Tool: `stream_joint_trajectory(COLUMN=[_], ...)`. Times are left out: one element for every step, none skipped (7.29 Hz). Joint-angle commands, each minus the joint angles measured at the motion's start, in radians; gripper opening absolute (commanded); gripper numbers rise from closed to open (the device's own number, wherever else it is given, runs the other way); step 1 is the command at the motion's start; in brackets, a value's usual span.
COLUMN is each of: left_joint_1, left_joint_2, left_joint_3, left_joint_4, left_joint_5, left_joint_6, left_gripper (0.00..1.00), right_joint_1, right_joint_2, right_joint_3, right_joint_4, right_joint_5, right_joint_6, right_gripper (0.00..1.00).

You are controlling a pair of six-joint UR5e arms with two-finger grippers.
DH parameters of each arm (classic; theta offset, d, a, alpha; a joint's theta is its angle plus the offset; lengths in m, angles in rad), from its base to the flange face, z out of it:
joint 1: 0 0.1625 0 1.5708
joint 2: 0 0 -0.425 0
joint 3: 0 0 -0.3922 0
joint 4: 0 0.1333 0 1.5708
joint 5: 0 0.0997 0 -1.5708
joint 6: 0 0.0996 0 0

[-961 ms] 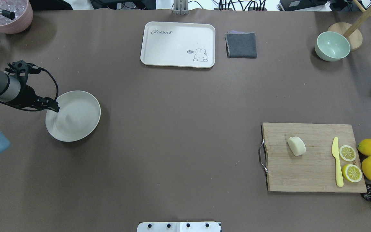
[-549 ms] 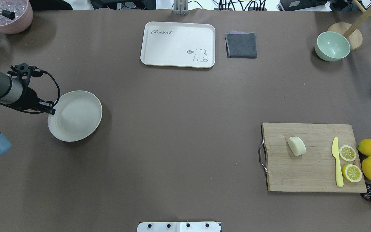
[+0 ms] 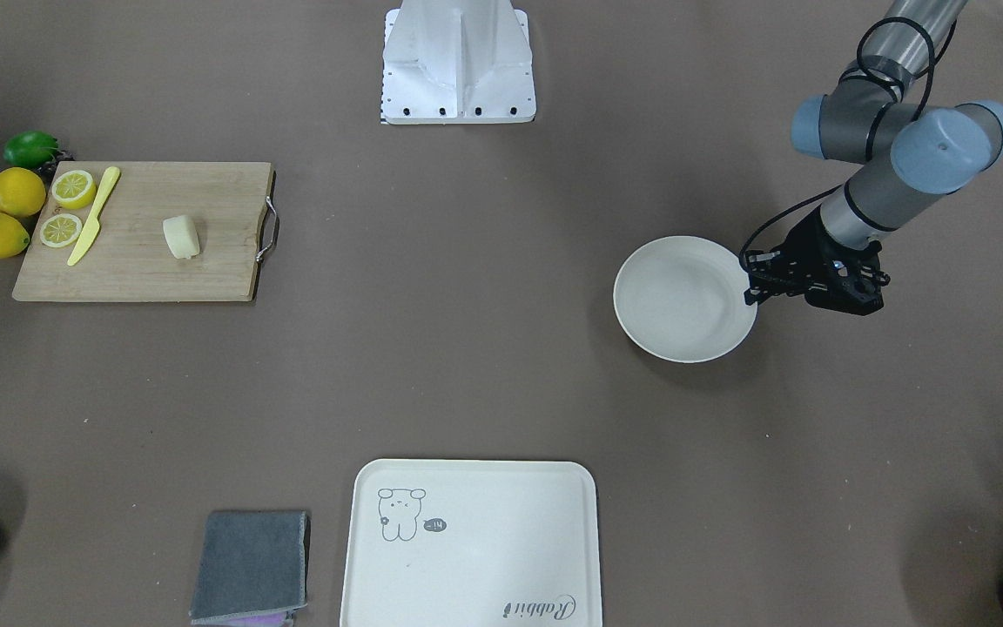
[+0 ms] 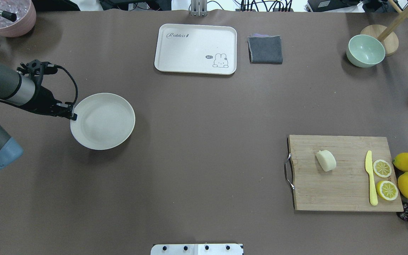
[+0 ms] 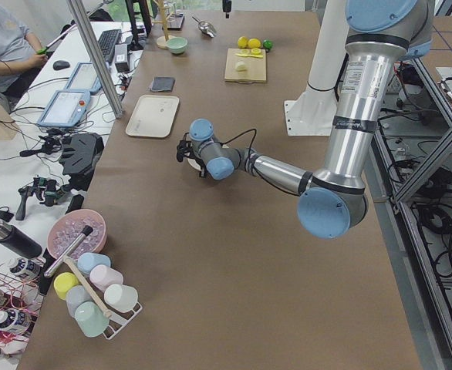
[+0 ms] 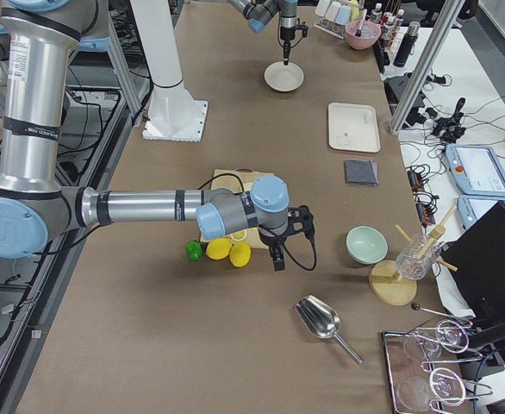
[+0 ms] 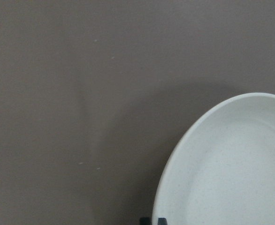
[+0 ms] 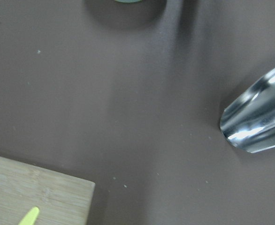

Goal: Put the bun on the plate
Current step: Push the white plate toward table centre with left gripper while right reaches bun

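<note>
1. Left gripper [image 4: 72, 115] clamps the left rim of the plate [image 4: 105, 122], fingers closed on its edge.
2. Plate: round, off-white, shallow, raised rim.
3. Left arm [image 4: 5, 90] reaches in low, wrist tipped downward.
4. Bun [image 4: 326, 160] (pale cream, rounded block) lies on the cutting board [image 4: 345, 191], well apart.
5. Right gripper [image 6: 275, 261]: holding nothing; how far open cannot be told.

The bun [image 4: 326, 160] is a small, pale cream block with rounded top. It lies on a wooden board [image 4: 345, 191], in the half nearer to the board's metal handle, and touches nothing else on it. The plate [image 4: 103, 121] is round, off-white and shallow, with a low raised rim, and it is empty. It is on the robot's left side of the table, well apart from the bun. The left gripper [image 4: 73, 116] pinches its rim on the side away from the bun.
</note>
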Motion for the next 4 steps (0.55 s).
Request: stream_joint_trajectory(left_joint_1=[0.077, 0.143, 0.19, 0.241], left_joint_2=[-0.145, -0.198, -0.242, -0.309], left_joint_3=[-0.013, -0.013, -0.012, -0.012], left_joint_4=[0.002, 0.004, 0.042, 0.117], left_joint_5=[0.01, 0.071, 0.141, 0.179], left_joint_6=[-0.245, -0.328, -0.333, -0.339], left_gripper=[0.0, 0.0, 0.0, 0.0], right_joint_1=[-0.122, -0.174, -0.231, -0.292], right_joint_2=[0.078, 0.107, 0.114, 0.115], right_joint_3=[0.056, 0.079, 0.122, 0.168], right_joint_4=[0.0, 0.0, 0.0, 0.0], right_joint_5=[-0.005, -0.009, -0.014, -0.058], right_joint_6=[0.239, 0.311, 0.395, 0.464], right_gripper=[0.99, 0.99, 0.99, 0.99])
